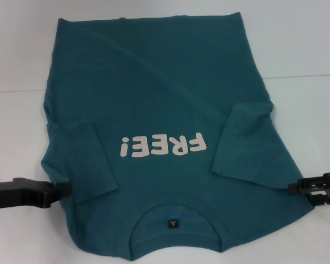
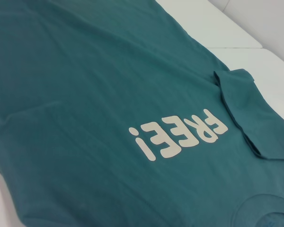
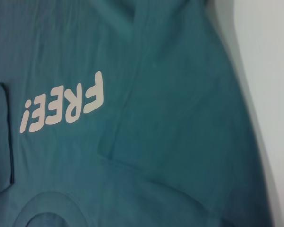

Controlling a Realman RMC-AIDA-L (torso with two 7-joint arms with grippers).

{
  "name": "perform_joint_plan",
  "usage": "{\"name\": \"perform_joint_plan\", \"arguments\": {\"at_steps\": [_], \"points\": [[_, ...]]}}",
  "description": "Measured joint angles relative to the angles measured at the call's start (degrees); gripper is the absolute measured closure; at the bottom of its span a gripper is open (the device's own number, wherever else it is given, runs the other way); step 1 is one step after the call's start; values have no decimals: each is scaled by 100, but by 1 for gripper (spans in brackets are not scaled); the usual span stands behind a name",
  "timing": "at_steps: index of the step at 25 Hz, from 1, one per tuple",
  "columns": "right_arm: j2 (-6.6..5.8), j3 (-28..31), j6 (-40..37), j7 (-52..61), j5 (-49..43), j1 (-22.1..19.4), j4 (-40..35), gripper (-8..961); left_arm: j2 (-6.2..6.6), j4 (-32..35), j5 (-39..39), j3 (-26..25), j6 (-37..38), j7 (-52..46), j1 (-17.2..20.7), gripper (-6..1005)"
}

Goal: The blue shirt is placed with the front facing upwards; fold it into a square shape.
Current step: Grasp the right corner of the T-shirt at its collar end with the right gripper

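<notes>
The blue shirt (image 1: 154, 93) lies flat on the white table, front up, with its round collar (image 1: 173, 212) and small dark label (image 1: 171, 223) nearest me. The white "FREE!" lettering (image 1: 162, 146) reads upside down. Both short sleeves are folded in over the chest, one on the left (image 1: 77, 148) and one on the right (image 1: 245, 143). My left gripper (image 1: 63, 190) is low at the shirt's left shoulder edge. My right gripper (image 1: 294, 187) is low at its right shoulder edge. The left wrist view shows the shirt (image 2: 85, 94), and the right wrist view shows it too (image 3: 189, 94).
The white table (image 1: 308, 66) shows bare on both sides of the shirt and beyond its far hem. A seam between table panels (image 1: 305, 76) runs at the right. The shirt's near edge stops short of the table's front.
</notes>
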Motion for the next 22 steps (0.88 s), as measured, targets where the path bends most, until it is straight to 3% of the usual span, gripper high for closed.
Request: {"name": "perform_joint_plan", "arguments": {"at_steps": [22], "points": [[124, 39, 151, -55, 41, 453, 190, 10, 9, 25, 0, -6, -1, -7, -1, 948]]}}
